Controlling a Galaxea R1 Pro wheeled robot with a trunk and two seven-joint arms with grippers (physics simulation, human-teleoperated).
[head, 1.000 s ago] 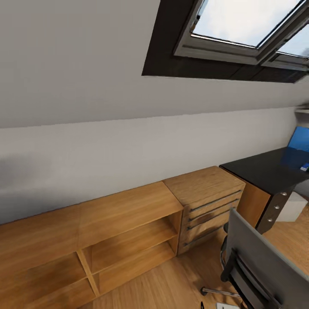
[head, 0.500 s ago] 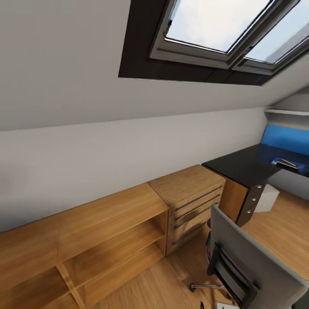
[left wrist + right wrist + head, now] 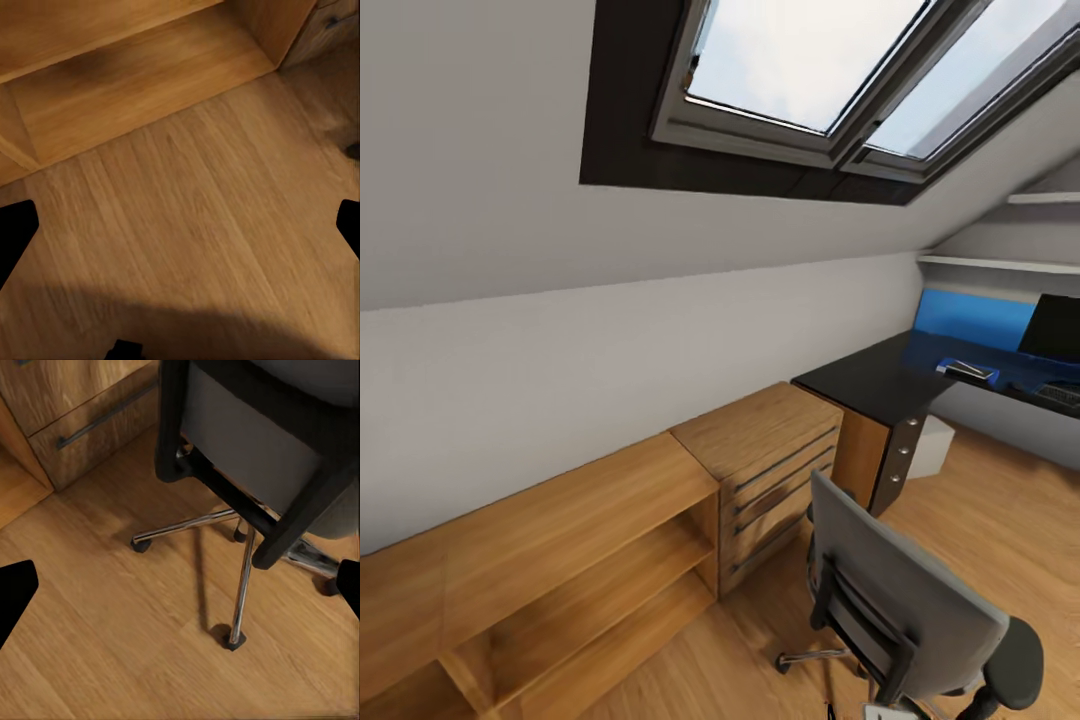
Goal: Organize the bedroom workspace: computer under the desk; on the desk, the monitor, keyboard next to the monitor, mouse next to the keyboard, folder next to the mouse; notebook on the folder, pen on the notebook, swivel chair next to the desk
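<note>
— Where was everything?
— The swivel chair [image 3: 905, 600] stood on the floor, apart from the desk [image 3: 880, 380]; monitor [image 3: 1055, 328], keyboard [image 3: 1060, 395] and folder [image 3: 967, 370] were on it.
— The grippers?
— Left gripper [image 3: 180, 232] and right gripper [image 3: 180, 592] both spread wide, holding nothing.
</note>
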